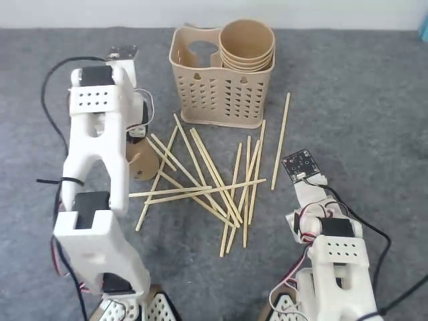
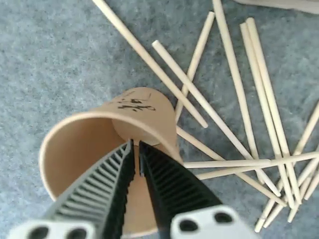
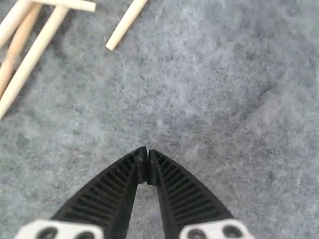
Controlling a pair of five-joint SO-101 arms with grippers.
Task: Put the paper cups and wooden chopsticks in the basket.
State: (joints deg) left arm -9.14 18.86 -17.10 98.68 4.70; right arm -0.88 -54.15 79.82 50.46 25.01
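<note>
The left pincer (image 2: 135,145) is shut on nothing above the paper cup (image 2: 84,144). Both fingertips are together in front of the mouth, with no paper between them. The cup lies on its side, just beside the left end of the scattered wooden chopsticks (image 1: 207,184). Its mouth faces back toward the wrist and its bottom points away. Whether it rests on the grey surface (image 1: 361,100) or hangs just above it cannot be told.

The coming move seems to depend on one relation. The basket (image 1: 200,100) stands farther from the arm bases than the cup and to its right, near it, with some chopstick ends between them. Its right compartment already holds a stack of cups (image 1: 247,43), upright with the mouths up. So the long axis of the cup is about level, while the axis of the stack is vertical. By this judgement the cup must be turned bottom down on its way forward and to the right, otherwise its rim may catch on the basket wall or on the stack.

The right pincer (image 3: 147,167) has its tips together on nothing and points down at bare surface near a few chopstick ends. It is across the chopstick pile from the cup, so the left arm is clearly the nearer one for this cup
</note>
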